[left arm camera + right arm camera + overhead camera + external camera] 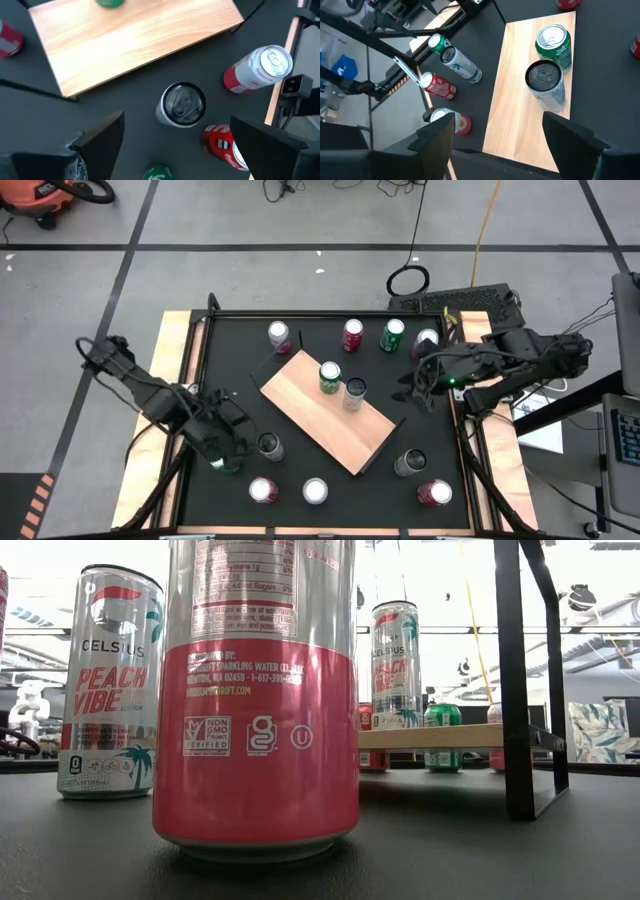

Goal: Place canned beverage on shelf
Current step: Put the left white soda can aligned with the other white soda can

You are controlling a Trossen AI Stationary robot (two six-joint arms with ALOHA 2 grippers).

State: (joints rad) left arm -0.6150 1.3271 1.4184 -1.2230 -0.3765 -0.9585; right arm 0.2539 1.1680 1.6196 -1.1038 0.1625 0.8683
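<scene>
**Left arm lining up on the next can; two cans already on the board**

We note the shelf (328, 411), a flat light-tan wood-grain board with thin dark edges on black corner rods, sitting askew in the middle of the black table (230, 355). Two cans stand upright on it, touching or nearly so: a green-and-white can (329, 377) and a silver can with a dark lid (354, 392).

The left gripper (175, 137) hovers above the table near the shelf's lower left edge. Its two dark fingers stand wide apart and hold nothing. Between them, in the left wrist view, lies an upright silver can with a dark top (183, 104), standing on the table just off the board. A green can (159, 173) sits closer in, at the edge of that view, so we cannot say for certain which of the two is the target; we judge the silver one, since it is better centred.

The right gripper (495, 137) waits at the table's right side, looking across the shelf. Its fingers are apart and empty.

Step in hand, as we judge it: approach for the pick, with no can grasped yet. The next move calls for lowering the left gripper until the fingers straddle the can's body, closing on it, lifting clear of the neighbouring red-and-white can (222, 145), and carrying it onto a bare part of the board.

Other cans remain on the table around the shelf, including a pink-and-silver can (262, 700) right in front of the low camera.
</scene>
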